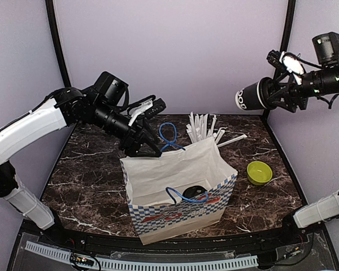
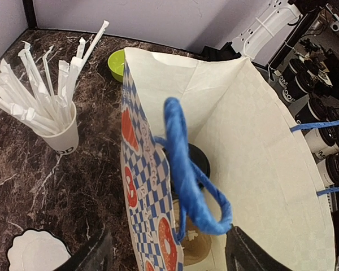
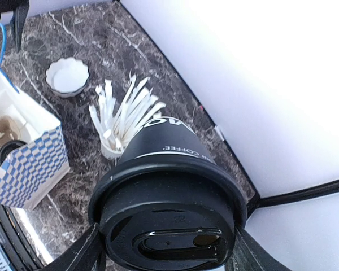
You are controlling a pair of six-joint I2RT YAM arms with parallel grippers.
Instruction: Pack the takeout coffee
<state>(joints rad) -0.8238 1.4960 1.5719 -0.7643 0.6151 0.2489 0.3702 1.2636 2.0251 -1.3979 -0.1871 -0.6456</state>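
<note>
One takeout coffee cup point(image 1: 250, 97), black with a black lid, lies on its side high above the table's right back corner. My right gripper point(image 1: 270, 93) is shut on it near the lid; in the right wrist view the cup point(image 3: 169, 169) fills the space between the fingers point(image 3: 82, 254). A second lidded cup point(image 1: 195, 192) stands inside the white paper bag point(image 1: 181, 169), and the left wrist view shows the same cup point(image 2: 199, 161). My left gripper point(image 1: 147, 148) is open, straddling the bag's back wall and blue handle point(image 2: 183, 164).
A white cup of wrapped straws point(image 1: 206, 130) stands behind the bag. The lime-green bowl point(image 1: 259, 172) sits to the bag's right. A white scalloped dish point(image 3: 68, 76) lies near the back. A brown cardboard holder point(image 2: 198, 243) rests on the bag's floor.
</note>
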